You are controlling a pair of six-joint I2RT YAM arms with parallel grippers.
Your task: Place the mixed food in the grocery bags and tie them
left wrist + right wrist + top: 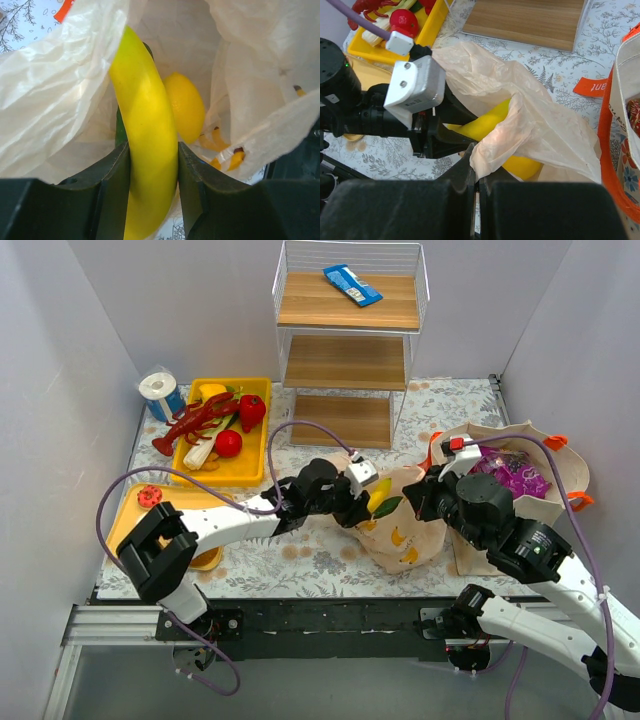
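Observation:
The thin peach plastic bag (405, 530) lies at the table's middle, mouth facing left. My left gripper (362, 502) is shut on a yellow banana (145, 115) and holds it inside the bag's mouth (50, 85). A yellow lemon (185, 107) and a dark green item (120, 131) lie deeper in the bag. My right gripper (479, 172) is shut on the bag's rim (520, 125), holding it up over the banana (487, 124). The beige tote (540, 455) with orange handles stands at the right, with a purple snack packet (518, 480) inside.
A yellow tray (255, 472) at the back left holds a toy lobster (195, 420), tomato and pepper. A white paper roll (158, 388) stands beside it. A wire shelf (350, 360) at the back carries a blue packet (352, 284). A second yellow tray (125, 515) lies at the front left.

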